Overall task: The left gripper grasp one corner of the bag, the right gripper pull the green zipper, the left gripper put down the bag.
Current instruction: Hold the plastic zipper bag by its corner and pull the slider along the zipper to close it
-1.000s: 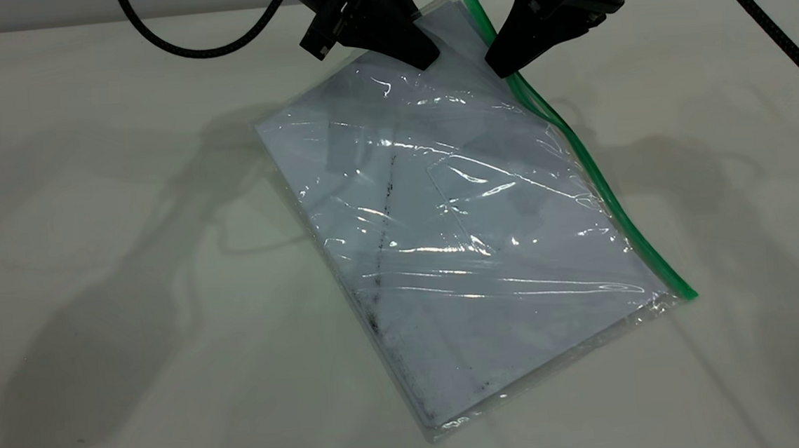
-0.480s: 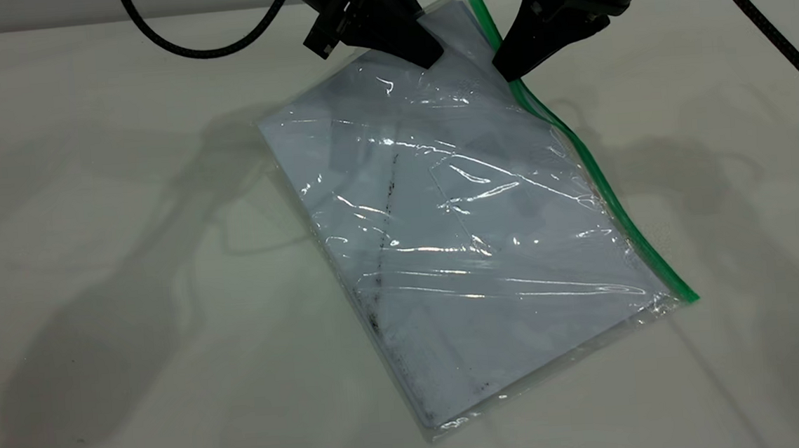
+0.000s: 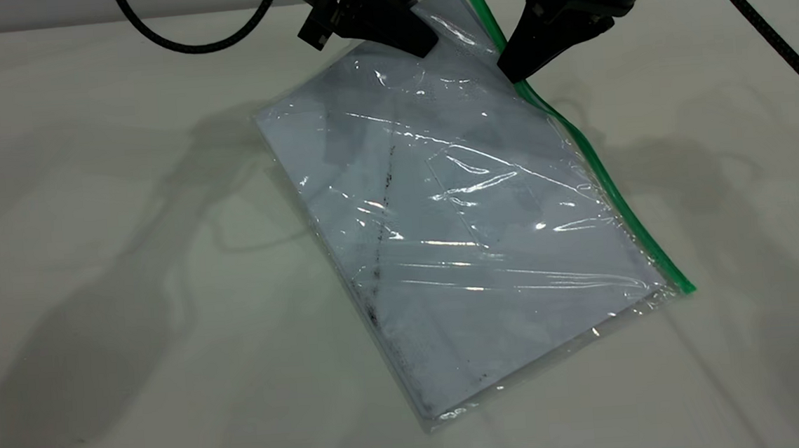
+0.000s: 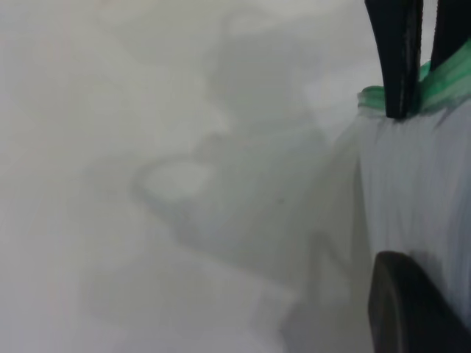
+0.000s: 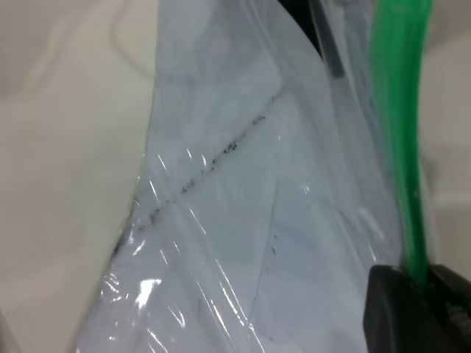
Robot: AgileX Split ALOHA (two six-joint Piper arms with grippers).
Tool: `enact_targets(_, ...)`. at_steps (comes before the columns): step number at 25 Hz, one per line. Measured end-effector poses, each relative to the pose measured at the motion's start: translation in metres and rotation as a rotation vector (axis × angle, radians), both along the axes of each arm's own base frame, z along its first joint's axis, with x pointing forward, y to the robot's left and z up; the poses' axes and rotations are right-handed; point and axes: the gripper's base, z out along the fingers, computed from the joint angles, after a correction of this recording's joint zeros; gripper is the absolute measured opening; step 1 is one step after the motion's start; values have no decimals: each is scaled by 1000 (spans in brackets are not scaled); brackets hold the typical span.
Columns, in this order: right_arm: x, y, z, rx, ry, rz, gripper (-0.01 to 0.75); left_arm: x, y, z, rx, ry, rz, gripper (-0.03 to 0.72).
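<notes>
the left gripper (image 3: 422, 43) is closed on the far corner of the bag (image 3: 471, 240) and holds that end tilted up off the white table (image 3: 91, 238), while the near end lies flat. just beside it, the right gripper (image 3: 515, 72) has its fingers pinched shut on the green zipper (image 3: 600, 182), near the raised corner; the right wrist view shows the green strip running into its black fingertips. the zipper follows the bag's long edge on the right arm's side. white paper with a dark diagonal smudge shows through the clear plastic.
</notes>
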Motion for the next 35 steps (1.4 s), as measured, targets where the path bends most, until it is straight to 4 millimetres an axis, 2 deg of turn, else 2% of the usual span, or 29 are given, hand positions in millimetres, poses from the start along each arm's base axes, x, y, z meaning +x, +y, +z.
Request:
enact_targets(5, -2, -3, -5, -22, 9, -25, 55, 3, 4, 1, 0, 12, 23, 52)
enact_targets(13, -3, -7, -7, -74, 15, -32, 56, 16, 15, 19, -12, -19, 75, 52)
enact_targets(17, -5, -10, -9, -115, 39, -29, 56, 20, 22, 22, 3, -14, 100, 52)
enact_targets(28, -21, -16, -14, -193, 224, -15, 56, 21, 24, 20, 46, -7, 106, 52)
enact_targets(35, -36, -21, -14, -245, 403, 10, 56, 20, 27, 17, 94, -11, 102, 52)
